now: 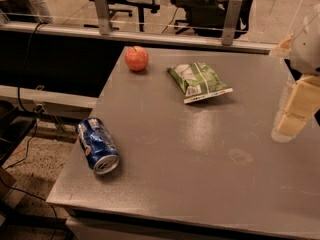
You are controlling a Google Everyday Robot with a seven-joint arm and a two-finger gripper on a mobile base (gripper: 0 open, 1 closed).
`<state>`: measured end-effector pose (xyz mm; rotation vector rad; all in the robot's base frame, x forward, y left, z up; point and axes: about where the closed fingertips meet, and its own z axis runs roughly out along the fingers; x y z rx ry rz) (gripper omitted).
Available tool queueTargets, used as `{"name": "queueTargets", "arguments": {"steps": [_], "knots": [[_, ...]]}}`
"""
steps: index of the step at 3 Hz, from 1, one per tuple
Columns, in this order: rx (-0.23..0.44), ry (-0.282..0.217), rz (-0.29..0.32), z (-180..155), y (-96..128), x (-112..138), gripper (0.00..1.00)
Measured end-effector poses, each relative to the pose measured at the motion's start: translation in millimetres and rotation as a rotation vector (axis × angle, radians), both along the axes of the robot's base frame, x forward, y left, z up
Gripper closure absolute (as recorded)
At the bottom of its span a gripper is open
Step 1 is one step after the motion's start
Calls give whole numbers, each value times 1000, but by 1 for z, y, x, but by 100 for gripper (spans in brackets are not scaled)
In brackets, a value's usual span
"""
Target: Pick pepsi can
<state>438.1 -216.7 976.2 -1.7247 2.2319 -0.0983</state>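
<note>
The pepsi can is blue with white and red markings. It lies on its side near the left front edge of the grey table, with its silver top facing the front. My gripper is at the right edge of the view, above the table's right side, far from the can. Its pale yellowish fingers hang down and hold nothing that I can see.
An apple sits at the table's back left. A green-and-white snack bag lies at the back middle. A railing with glass panels runs behind the table. The floor and cables lie left of the table.
</note>
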Motion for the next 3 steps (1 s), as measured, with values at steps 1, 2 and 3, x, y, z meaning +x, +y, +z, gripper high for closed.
{"name": "queueTargets", "arguments": {"steps": [1, 2, 3], "knots": [[0, 0, 0, 0, 0, 0, 0], [24, 16, -6, 0, 5, 7, 0], [53, 43, -8, 1, 26, 19, 0]]}}
